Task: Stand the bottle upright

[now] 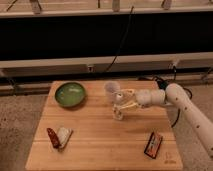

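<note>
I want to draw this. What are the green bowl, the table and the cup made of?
The green bowl looks like glazed ceramic or hard plastic: its smooth inside shines a little. The table is pale wood; plank lines and grain show. The cup seems thin whitish plastic that lets light through. The gripper sits just right of the cup, at the bottle.

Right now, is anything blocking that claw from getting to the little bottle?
Nothing visible blocks it. The gripper is already at the bottle, near the middle of the wooden table. The plastic cup stands just behind them, and the green bowl sits well off to the side.
</note>
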Controlling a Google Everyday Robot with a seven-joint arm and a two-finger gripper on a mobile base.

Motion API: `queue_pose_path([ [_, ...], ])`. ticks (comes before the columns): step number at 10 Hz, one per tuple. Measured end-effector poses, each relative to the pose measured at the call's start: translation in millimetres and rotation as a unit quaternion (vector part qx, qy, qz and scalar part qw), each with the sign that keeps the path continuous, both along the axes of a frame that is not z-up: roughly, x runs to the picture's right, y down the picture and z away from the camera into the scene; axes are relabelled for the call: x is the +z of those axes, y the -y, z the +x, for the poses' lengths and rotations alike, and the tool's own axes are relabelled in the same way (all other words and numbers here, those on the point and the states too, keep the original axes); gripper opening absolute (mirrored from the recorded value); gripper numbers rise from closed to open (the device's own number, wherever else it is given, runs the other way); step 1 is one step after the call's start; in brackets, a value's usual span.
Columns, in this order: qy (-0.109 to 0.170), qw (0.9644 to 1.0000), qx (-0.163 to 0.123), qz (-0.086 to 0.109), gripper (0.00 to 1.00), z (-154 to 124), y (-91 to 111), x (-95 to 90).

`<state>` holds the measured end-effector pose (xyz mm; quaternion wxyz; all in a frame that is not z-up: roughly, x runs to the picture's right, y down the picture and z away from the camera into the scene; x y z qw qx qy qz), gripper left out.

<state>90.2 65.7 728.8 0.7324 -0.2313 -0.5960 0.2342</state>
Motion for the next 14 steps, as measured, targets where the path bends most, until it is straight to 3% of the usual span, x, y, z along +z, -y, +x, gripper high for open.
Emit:
queue_pose_path([
  [10,-0.01,0.9996,-0.003,-0.024,0.8,9.9,-22.0,-1.4],
  [14,-0.027,0.9986,0.005,-0.046,0.8,17.7,-33.9,5.6],
])
